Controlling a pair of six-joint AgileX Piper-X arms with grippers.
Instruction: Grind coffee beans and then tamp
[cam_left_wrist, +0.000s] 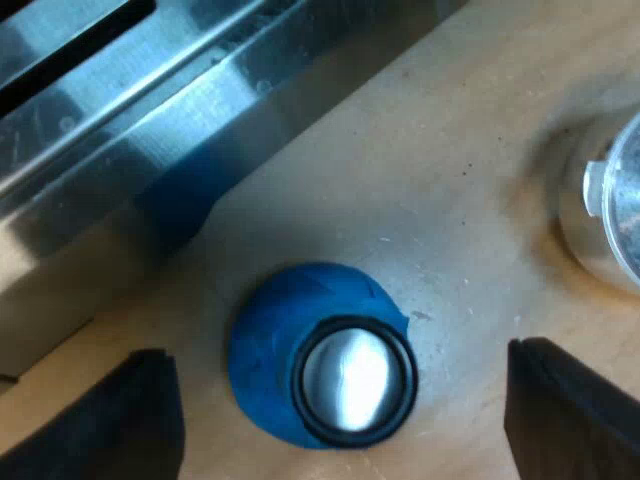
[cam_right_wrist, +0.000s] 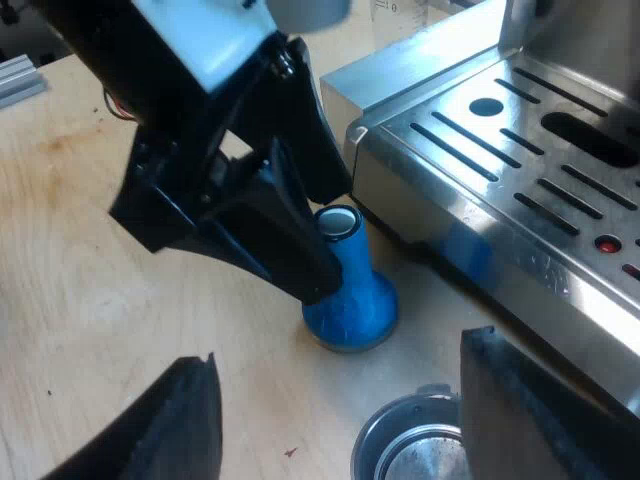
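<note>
A blue tamper (cam_left_wrist: 322, 365) with a shiny metal top stands upright on the wooden table, close to the espresso machine's steel base (cam_left_wrist: 150, 130). My left gripper (cam_left_wrist: 340, 358) is open, with one black finger on each side of the tamper and neither touching it. From the right wrist view, the left gripper (cam_right_wrist: 335, 228) hangs over the tamper (cam_right_wrist: 350, 300), and one of its fingers (cam_right_wrist: 290, 255) crosses in front of the tamper. My right gripper (cam_right_wrist: 340, 355) is open, with the metal holder's round basket (cam_right_wrist: 412, 445) low between its fingers.
The machine's slotted drip tray (cam_right_wrist: 520, 140) runs beside the tamper. A measuring glass (cam_right_wrist: 398, 10) stands past the machine's corner. A round pale rim (cam_left_wrist: 605, 200), apparently the holder's basket, lies a short way from the tamper. Bare wooden table (cam_right_wrist: 60, 260) spreads away from the machine.
</note>
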